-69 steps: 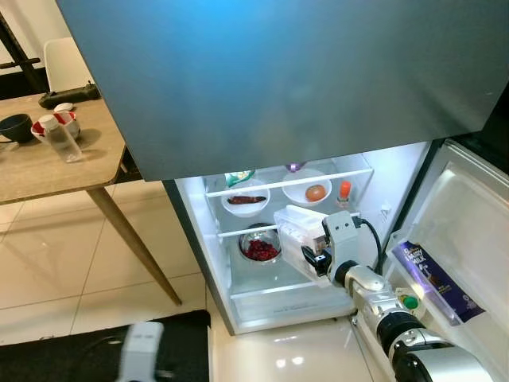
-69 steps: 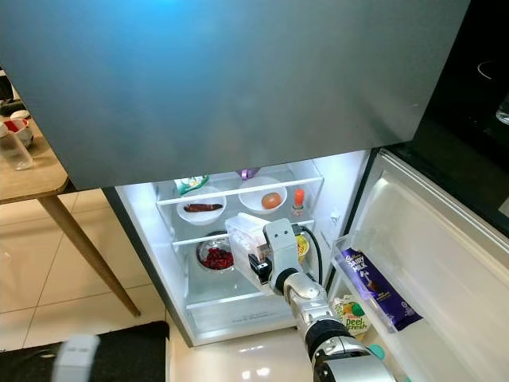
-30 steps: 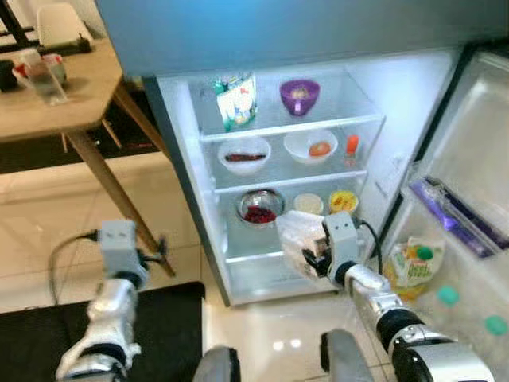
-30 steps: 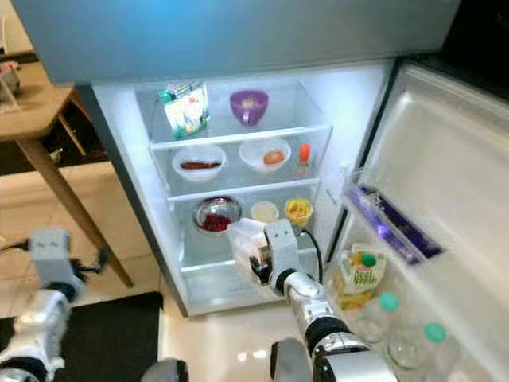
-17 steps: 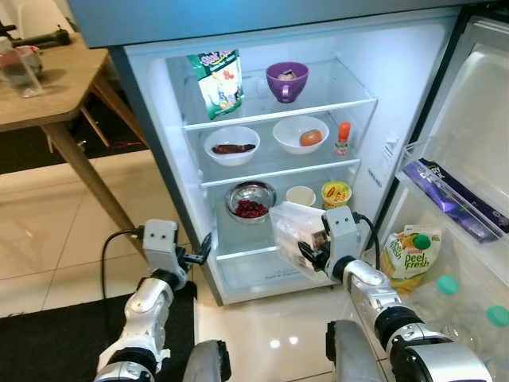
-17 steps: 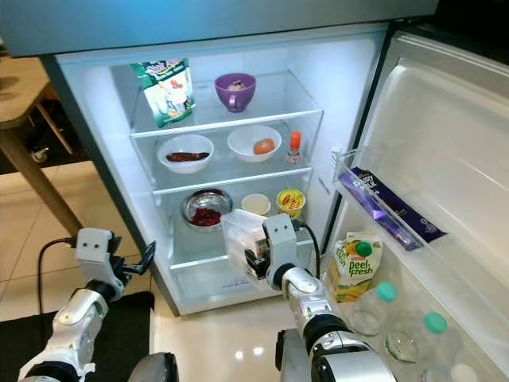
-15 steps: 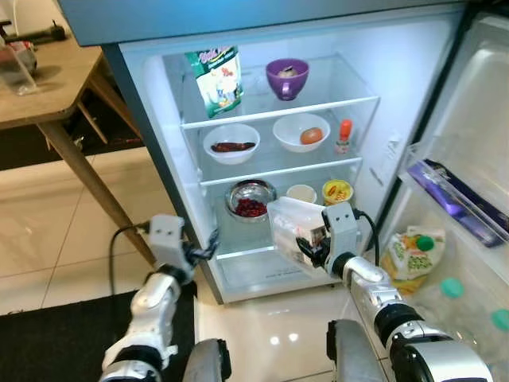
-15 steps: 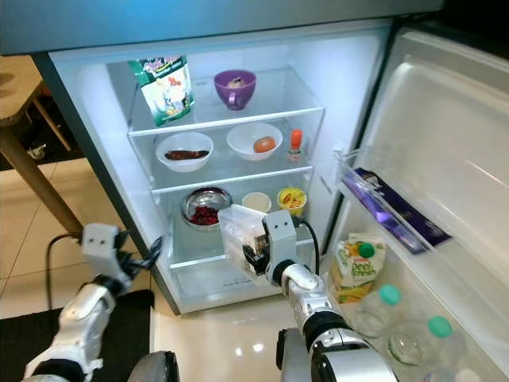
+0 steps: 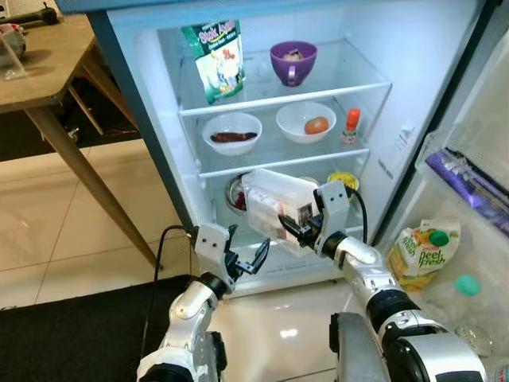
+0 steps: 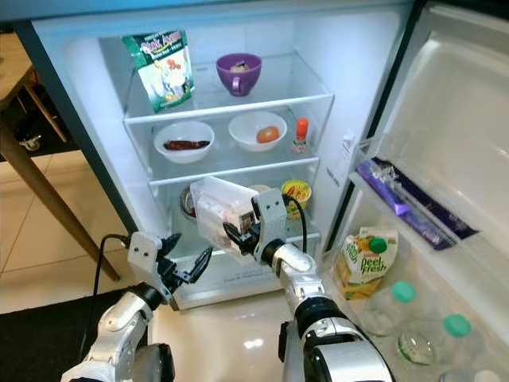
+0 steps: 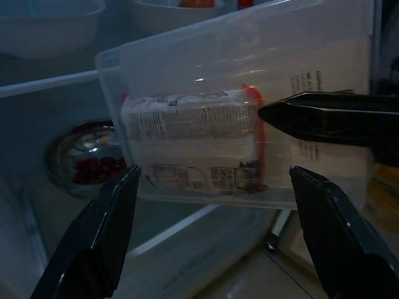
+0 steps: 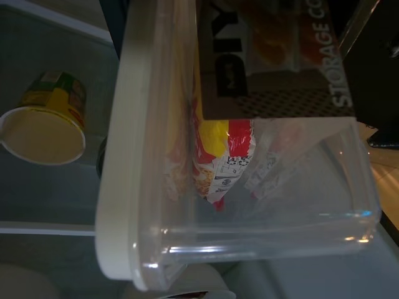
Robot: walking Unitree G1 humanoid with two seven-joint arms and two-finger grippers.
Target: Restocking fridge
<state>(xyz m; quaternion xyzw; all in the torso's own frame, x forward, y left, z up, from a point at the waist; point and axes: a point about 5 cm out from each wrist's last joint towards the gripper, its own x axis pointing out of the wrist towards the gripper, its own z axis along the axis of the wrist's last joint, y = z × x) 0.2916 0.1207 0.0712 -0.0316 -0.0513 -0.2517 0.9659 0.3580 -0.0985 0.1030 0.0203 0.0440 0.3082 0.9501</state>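
You are gripping the clear storage container [image 9: 274,208] with the right gripper [image 9: 296,231], long axis pointing at the lower fridge shelf [image 9: 278,163]. The left gripper [image 9: 246,259], fingers spread, is hovering just beneath the container.

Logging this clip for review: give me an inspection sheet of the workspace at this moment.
Surface: open fridge, lit, with glass shelves; tiled floor before it.
Job's things: clear storage container with a packet inside, held tilted before the lower shelf.
Clutter: green pouch and purple cup on the top shelf; two white bowls and a small red-capped bottle on the middle shelf; juice carton and bottles in the door.
Grippers: right pincer shut on the container; left pincer open, just below it.
Cables: black cable at the left wrist, another at the right.
Surroundings: wooden table at left.
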